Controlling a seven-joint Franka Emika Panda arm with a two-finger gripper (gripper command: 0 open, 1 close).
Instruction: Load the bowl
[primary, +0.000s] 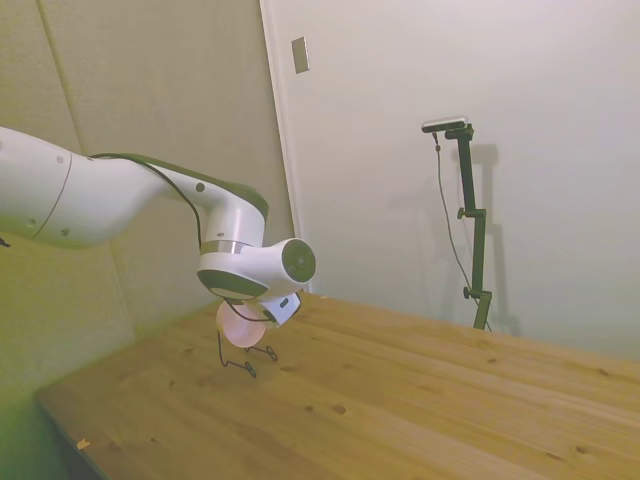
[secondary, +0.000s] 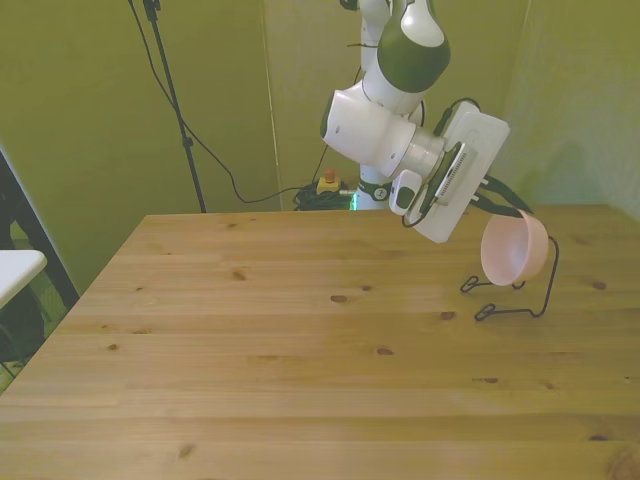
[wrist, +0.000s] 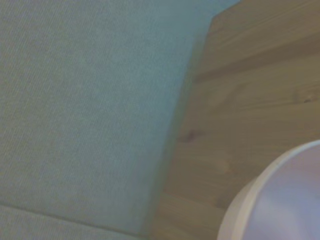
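Note:
The pale pink bowl is held, tilted, just above a black wire rack near the front view's right side of the table. My gripper reaches down at a slant from the white hand, and its dark fingers close on the bowl's upper rim. From the side view the bowl peeks out under the hand, above the wire rack; the fingers are hidden there. The wrist view shows a blurred curve of the bowl.
The wooden table stretches wide toward the front view's left. Its far edge meets a green wall. The rack stands close to the table's edge on the front view's right.

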